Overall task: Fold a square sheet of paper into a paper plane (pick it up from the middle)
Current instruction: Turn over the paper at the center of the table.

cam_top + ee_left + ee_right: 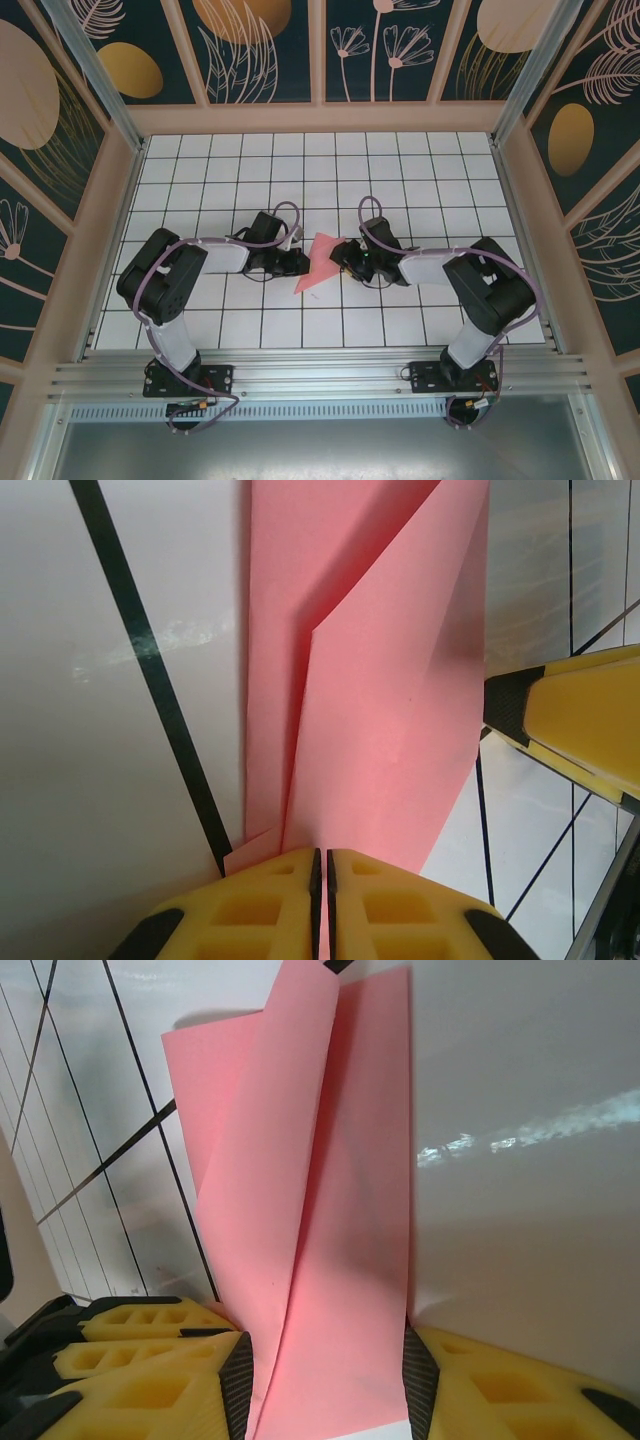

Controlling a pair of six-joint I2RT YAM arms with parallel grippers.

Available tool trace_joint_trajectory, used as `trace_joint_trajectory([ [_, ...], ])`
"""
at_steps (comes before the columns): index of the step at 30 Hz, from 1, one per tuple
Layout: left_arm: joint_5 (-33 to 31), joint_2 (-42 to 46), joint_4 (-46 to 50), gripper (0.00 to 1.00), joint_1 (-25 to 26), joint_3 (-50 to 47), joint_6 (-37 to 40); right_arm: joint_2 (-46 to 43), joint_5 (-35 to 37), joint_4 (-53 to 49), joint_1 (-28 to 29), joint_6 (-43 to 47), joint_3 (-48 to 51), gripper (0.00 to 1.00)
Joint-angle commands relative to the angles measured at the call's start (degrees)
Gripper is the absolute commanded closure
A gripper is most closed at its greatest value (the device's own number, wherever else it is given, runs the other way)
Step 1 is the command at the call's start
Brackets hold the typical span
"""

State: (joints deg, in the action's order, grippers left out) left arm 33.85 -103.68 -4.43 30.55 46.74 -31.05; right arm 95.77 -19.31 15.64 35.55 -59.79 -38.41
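- Top external view: a folded salmon-pink sheet of paper (316,262) lies on the white gridded table (420,180), a narrow wedge whose point faces the arm bases. The left gripper (298,263) sits against the sheet's left side and the right gripper (346,257) against its right side, so the sheet lies between the two.
- Left wrist view: the sheet of paper (380,730) runs away from the camera in overlapping layers with slanted creases, the upper layer raised off the one below. The left gripper (321,900) has its yellow jaws pressed together with only a hairline slit between them. The sheet's narrow near end runs in at that slit, apparently pinched there. A yellow finger (585,725) of the right gripper has its black tip at the sheet's right edge.
- Right wrist view: the sheet of paper (300,1160) stretches away from the right gripper (328,1360), its left layer lifted off the table. The jaws stand apart with the sheet's near end filling the gap, a black pad at each edge. I cannot tell whether they squeeze it.
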Motion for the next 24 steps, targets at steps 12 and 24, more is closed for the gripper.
trace_joint_trajectory([
  [12,0.89,-2.87,-1.57,0.89,0.12,-1.34,-0.2,4.24,-2.11,5.06,0.57,1.64,-4.05,0.53],
  [24,2.26,-2.23,-4.01,0.9,0.15,-2.58,-2.6,9.03,-5.17,8.67,-0.23,6.29,-8.11,0.54],
])
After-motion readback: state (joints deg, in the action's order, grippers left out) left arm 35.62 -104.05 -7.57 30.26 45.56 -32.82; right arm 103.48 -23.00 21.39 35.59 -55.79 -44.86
